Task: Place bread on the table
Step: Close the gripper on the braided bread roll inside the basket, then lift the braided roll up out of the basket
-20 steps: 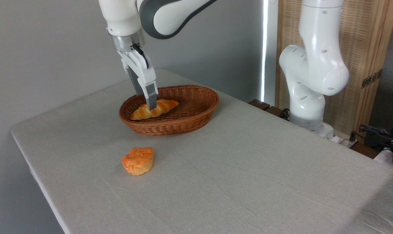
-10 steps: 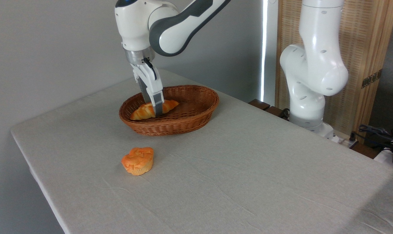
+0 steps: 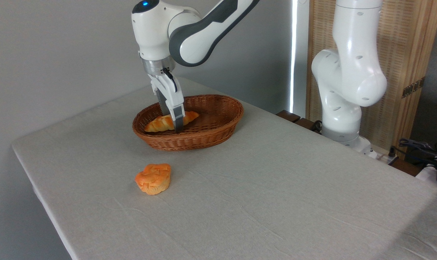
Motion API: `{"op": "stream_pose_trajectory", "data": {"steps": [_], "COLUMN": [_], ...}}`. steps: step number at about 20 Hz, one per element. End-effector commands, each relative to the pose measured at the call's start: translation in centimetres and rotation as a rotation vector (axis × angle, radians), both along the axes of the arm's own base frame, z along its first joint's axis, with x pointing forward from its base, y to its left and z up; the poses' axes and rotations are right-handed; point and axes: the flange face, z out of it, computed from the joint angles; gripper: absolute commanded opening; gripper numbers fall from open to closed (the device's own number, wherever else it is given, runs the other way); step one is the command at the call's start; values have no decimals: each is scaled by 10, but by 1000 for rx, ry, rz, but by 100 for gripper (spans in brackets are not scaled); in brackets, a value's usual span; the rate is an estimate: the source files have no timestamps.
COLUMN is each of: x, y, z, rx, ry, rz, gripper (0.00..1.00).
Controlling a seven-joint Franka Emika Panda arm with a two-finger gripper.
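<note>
The bread (image 3: 157, 125), a golden-brown croissant, lies inside the brown wicker basket (image 3: 204, 140) at the back of the table (image 3: 276, 187). My gripper (image 3: 172, 121) reaches down into the basket and stands open astride the middle of the croissant. One finger (image 3: 178, 122) is in front of the croissant and the other is behind it. The croissant still rests on the basket floor, its far side partly hidden by the near finger.
A small round orange muffin (image 3: 153, 178) sits on the cloth in front of the basket. The robot's white base (image 3: 345, 90) stands off the table's right back edge, with cables (image 3: 420, 148) beyond it. The table's left edge runs well away from the muffin.
The gripper has moved right and lowered deeper into the basket, so its fingers now straddle the middle of the croissant. The bread and muffin have not moved.
</note>
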Motion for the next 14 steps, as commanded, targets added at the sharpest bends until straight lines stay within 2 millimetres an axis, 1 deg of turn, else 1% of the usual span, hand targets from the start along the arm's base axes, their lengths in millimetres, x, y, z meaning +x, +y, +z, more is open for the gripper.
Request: {"op": "stream_pose_trajectory", "data": {"steps": [1,6,14], "x": [-7,-6,-4], "y": [0,-1,-2], "z": [-11,-11,-6], "rx": [12,6,0], "ry": [-5,-8,-22], "rz": [-16,-13,-21], "gripper": [39,37,37]}}
